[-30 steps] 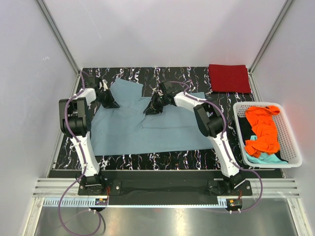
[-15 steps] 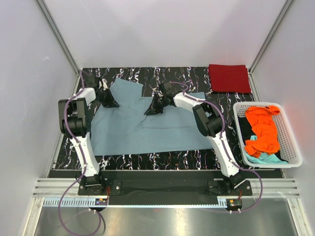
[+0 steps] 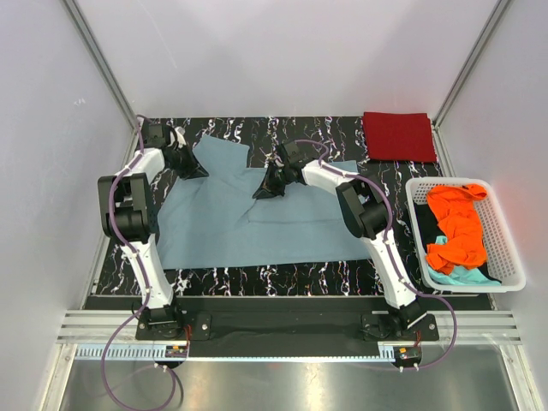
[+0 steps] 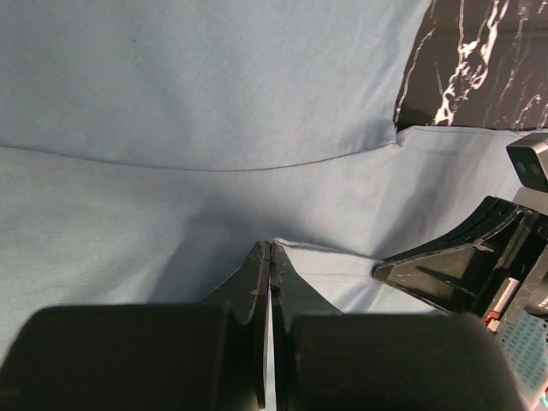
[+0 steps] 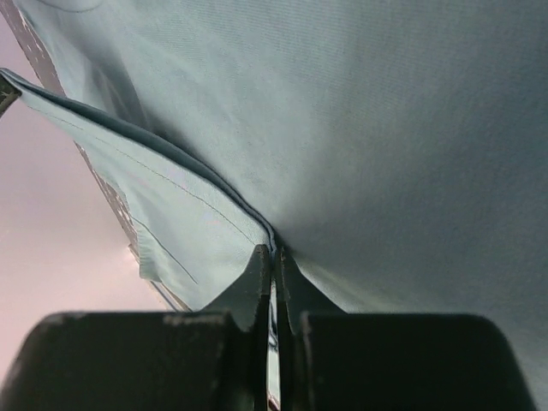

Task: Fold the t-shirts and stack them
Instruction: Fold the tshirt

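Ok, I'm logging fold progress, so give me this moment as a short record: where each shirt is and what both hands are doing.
spread out: grey-blue shirt, flat on the table
left hand: shut on the grey-blue shirt at its far left corner
right hand: shut on a fold of the grey-blue shirt, near the middle
folded: dark red shirt, far right corner
basket: right side, holds the crumpled orange shirt and teal shirt
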Controlling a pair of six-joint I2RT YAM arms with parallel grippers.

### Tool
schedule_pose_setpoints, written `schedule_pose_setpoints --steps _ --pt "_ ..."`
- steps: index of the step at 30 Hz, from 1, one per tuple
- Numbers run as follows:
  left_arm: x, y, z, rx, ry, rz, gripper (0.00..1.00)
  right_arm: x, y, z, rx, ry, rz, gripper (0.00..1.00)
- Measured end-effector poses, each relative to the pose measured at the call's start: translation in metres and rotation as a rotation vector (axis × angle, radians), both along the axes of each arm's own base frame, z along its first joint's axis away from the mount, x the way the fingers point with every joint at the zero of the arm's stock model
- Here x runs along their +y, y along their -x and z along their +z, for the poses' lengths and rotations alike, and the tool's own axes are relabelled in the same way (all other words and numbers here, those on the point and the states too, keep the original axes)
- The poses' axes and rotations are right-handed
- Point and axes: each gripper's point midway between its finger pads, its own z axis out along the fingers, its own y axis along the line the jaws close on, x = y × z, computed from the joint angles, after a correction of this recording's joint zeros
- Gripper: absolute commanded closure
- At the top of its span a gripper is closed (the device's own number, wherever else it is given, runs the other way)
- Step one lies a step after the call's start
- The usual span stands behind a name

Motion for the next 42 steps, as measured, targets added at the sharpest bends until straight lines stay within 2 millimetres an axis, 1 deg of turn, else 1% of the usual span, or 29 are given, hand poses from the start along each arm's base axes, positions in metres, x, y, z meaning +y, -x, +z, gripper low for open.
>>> schedule_pose_setpoints --steps 5,7,17,20,25,28,31,36,42 --pt "-0.001 -0.005 0.005 -0.015 0.003 -0.004 1.00 -0.001 -0.003 0.002 -0.028 0.013 0.000 1.00" --pt "-0.001 -0.007 0.005 -0.017 0.003 -0.004 1.00 -0.002 -0.003 0.001 -0.035 0.017 0.003 0.98" --pt "0.005 -0.004 -0.006 0.020 -0.029 0.021 1.00 -0.002 -0.004 0.002 -0.071 0.023 0.032 0.96" --pt "0.007 -0.004 -0.007 0.023 -0.039 0.027 1.00 0.000 -0.008 0.008 -0.094 0.017 0.042 0.96" --pt "0.010 -0.005 -0.008 0.022 -0.052 0.037 1.00 0.008 -0.018 0.026 -0.142 -0.012 0.052 0.95" --pt "0.011 -0.008 -0.006 0.016 -0.052 0.038 1.00 0.010 -0.022 0.031 -0.159 -0.021 0.057 0.95" --pt "0.011 -0.011 -0.006 0.013 -0.052 0.037 1.00 0.011 -0.023 0.029 -0.165 -0.019 0.061 0.94" --pt "0.011 -0.011 -0.009 0.019 -0.051 0.037 1.00 0.010 -0.022 0.016 -0.146 -0.006 0.062 0.94" --pt "0.010 -0.015 -0.008 0.010 -0.040 0.030 1.00 0.009 -0.022 0.013 -0.153 0.002 0.064 0.94"
